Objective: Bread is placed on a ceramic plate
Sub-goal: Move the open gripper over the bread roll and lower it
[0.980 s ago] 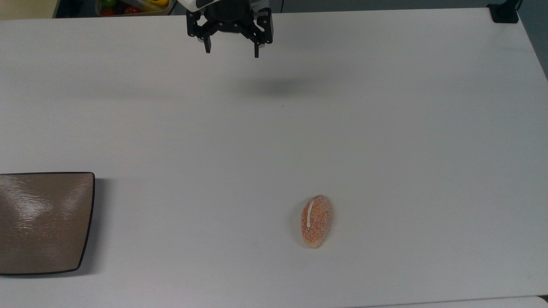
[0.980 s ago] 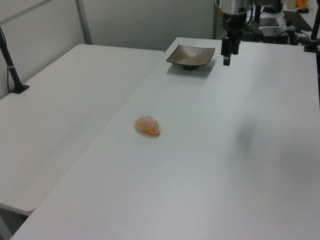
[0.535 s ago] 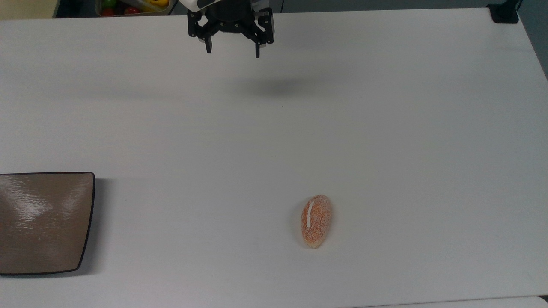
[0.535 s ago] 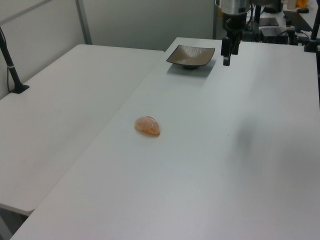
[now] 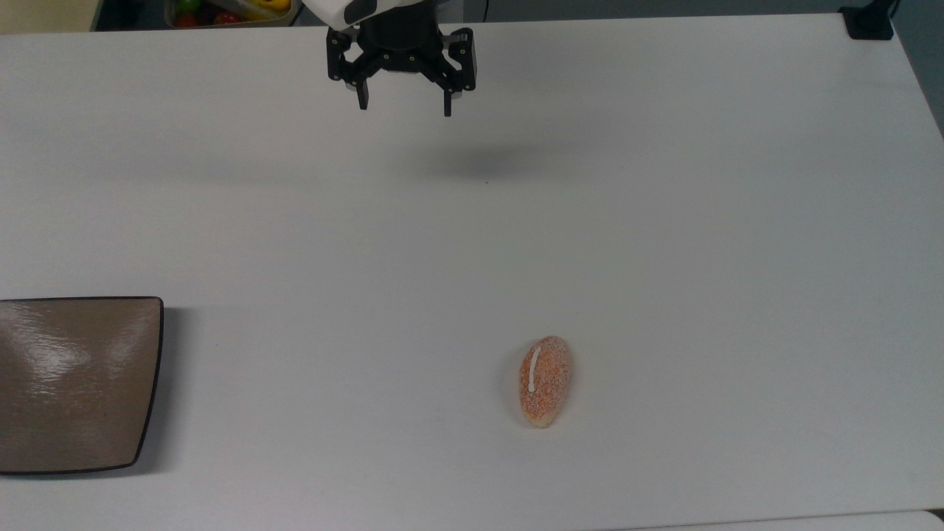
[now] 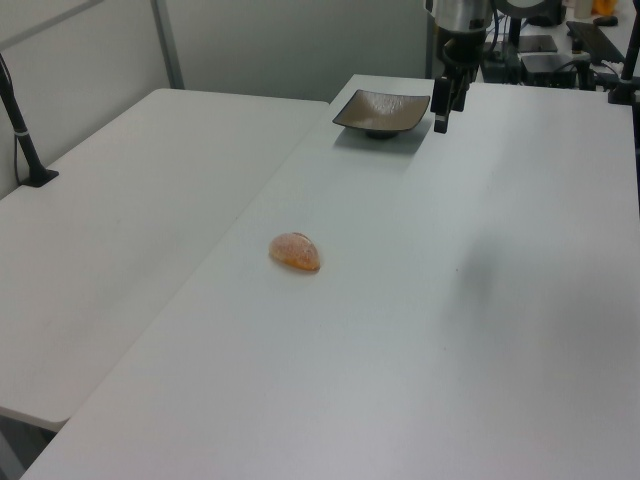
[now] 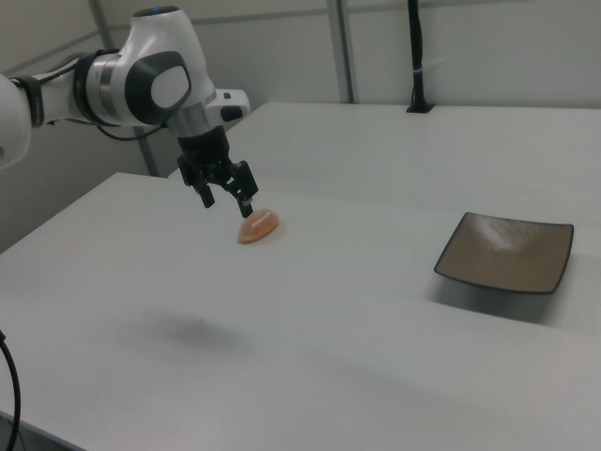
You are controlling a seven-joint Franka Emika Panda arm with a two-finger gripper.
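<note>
The bread (image 5: 546,382) is a small orange-brown speckled roll with one white stripe, lying on the white table (image 5: 664,221) low in the top view; it also shows as the bread (image 6: 296,251) and the bread (image 7: 259,225). The ceramic plate (image 5: 74,383), glossy brown and square, lies bare at the top view's left edge, also seen as the ceramic plate (image 6: 382,109) and the ceramic plate (image 7: 507,251). My gripper (image 5: 405,108) hangs open and empty high above the table near the far edge, well away from both; it appears as the gripper (image 7: 226,205) too.
A bin of coloured fruit (image 5: 228,10) sits beyond the table's far edge in the top view. A black clamp mount (image 5: 869,22) occupies the top right corner. A second white table (image 6: 130,220) adjoins at the left view's left.
The gripper has come a little downward in the top view, toward the table's middle, and shifted left in the left view. Its fingers stay open. Bread and plate have not moved.
</note>
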